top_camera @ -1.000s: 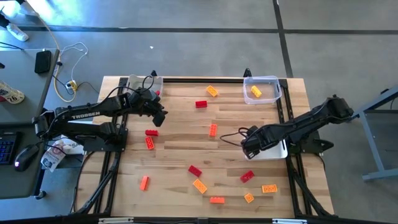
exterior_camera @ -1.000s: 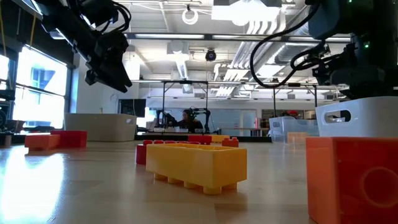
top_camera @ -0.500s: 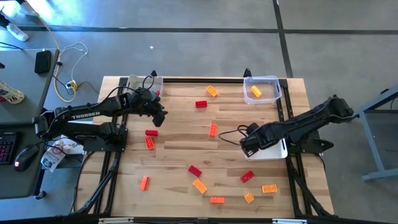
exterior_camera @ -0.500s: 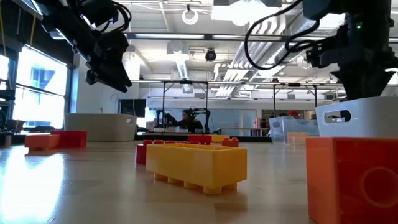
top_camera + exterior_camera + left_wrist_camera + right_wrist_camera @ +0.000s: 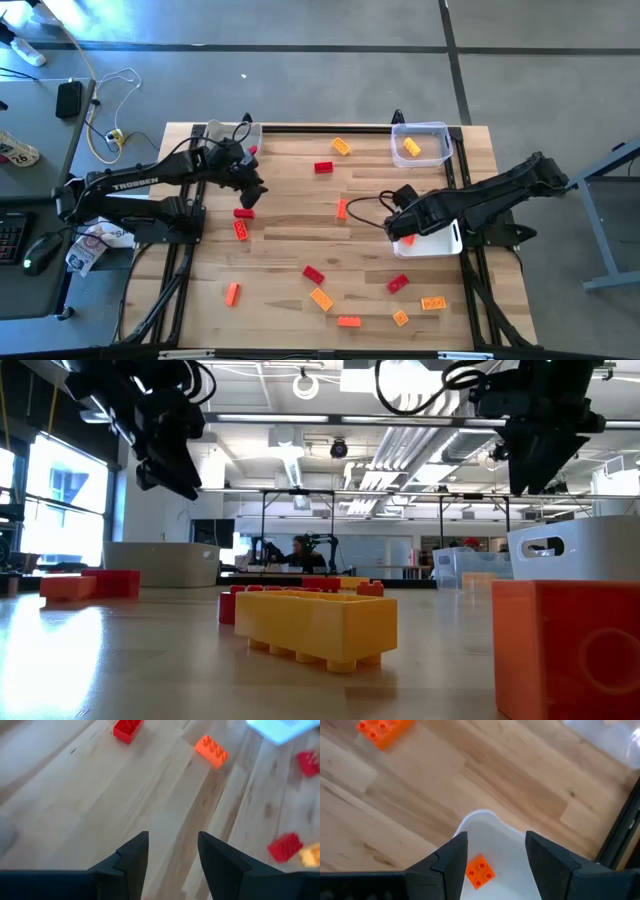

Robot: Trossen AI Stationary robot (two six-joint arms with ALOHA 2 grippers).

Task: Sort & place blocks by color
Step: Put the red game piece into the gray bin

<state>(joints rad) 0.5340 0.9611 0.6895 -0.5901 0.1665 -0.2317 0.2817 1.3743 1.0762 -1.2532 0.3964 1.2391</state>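
Red, orange and yellow-orange blocks lie scattered flat on the wooden table [image 5: 290,250], among them a red block [image 5: 243,212] and an orange block [image 5: 342,208]. My left gripper [image 5: 257,190] hangs open above bare wood just beyond the red block, its fingers [image 5: 131,857] with nothing between them. My right gripper [image 5: 394,228] hangs open over the left end of the white bin [image 5: 443,243]. An orange block [image 5: 480,870] lies on that bin's floor below the gripper [image 5: 495,850].
A clear bin [image 5: 420,126] at the far right holds a yellow-orange block [image 5: 411,148]. A pale bin [image 5: 225,131] stands at the far left. More blocks lie toward the near edge [image 5: 349,321]. Black frame rails run along the table's sides.
My right gripper has risen from low at the white bin to well above its rim, tipping a little, still open. My left gripper has stayed about where it was.
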